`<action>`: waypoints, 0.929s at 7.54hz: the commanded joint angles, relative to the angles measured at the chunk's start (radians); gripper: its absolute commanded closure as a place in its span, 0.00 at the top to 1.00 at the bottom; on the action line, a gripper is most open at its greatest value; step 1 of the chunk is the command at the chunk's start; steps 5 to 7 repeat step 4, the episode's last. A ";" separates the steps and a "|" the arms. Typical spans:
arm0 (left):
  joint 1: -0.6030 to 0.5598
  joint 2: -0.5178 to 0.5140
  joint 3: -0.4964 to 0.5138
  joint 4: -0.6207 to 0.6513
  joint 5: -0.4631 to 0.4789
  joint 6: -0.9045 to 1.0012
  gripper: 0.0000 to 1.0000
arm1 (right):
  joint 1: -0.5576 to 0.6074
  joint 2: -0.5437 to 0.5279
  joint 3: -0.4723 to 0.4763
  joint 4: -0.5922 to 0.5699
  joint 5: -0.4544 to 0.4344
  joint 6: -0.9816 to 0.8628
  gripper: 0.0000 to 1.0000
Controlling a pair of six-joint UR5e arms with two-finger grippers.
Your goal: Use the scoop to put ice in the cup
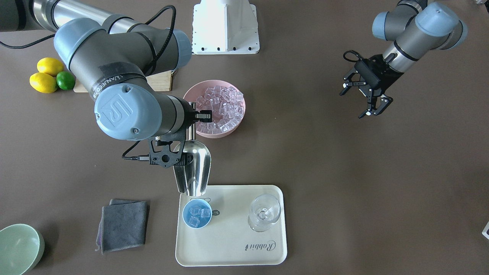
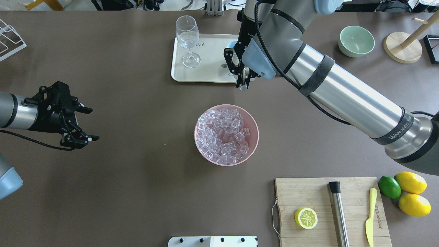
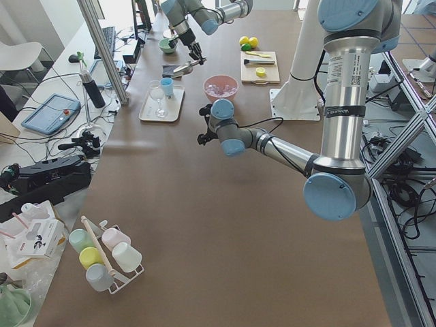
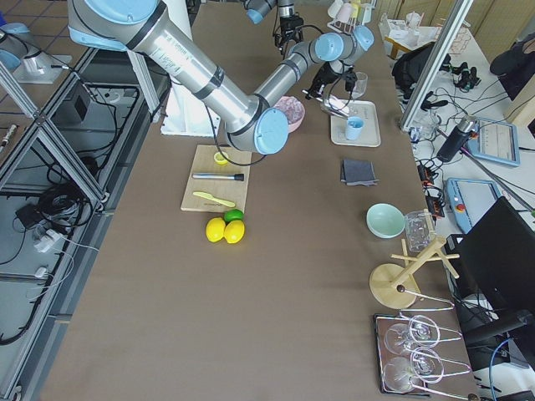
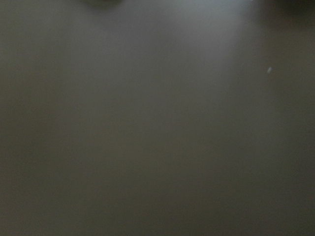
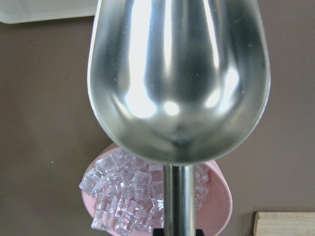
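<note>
My right gripper [image 1: 195,120] is shut on the thin rod handle of the steel scoop [image 1: 193,168]. The scoop tilts down, its mouth over the tray's near edge, just short of the cup [image 1: 197,214]. The trough [image 6: 179,78] looks empty in the right wrist view. The light-blue cup stands on the cream tray [image 1: 233,244] with a few ice cubes [image 1: 195,215] in it. In the overhead view my arm hides most of the cup [image 2: 231,44]. More ice [image 2: 224,135] fills the pink bowl [image 2: 253,123]. My left gripper [image 2: 83,124] is open and empty, far off to the side.
A clear stemmed glass [image 1: 264,212] stands on the tray beside the cup. A grey cloth [image 1: 124,225] and a pale green bowl [image 1: 17,248] lie near the tray. A cutting board [image 2: 353,192] holds a lemon half, a steel cylinder [image 2: 339,212] and a yellow knife.
</note>
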 commanded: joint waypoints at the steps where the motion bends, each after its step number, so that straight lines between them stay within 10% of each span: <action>1: -0.049 0.008 -0.031 1.309 0.055 -0.004 0.97 | 0.000 -0.126 0.176 -0.002 -0.025 0.001 0.00; 3: -0.057 -0.001 -0.060 1.253 0.065 -0.002 0.98 | -0.009 -0.251 0.365 0.000 -0.126 0.079 0.00; 7: -0.088 0.008 -0.063 1.276 0.109 -0.002 0.98 | -0.011 -0.274 0.386 0.000 -0.132 0.081 0.00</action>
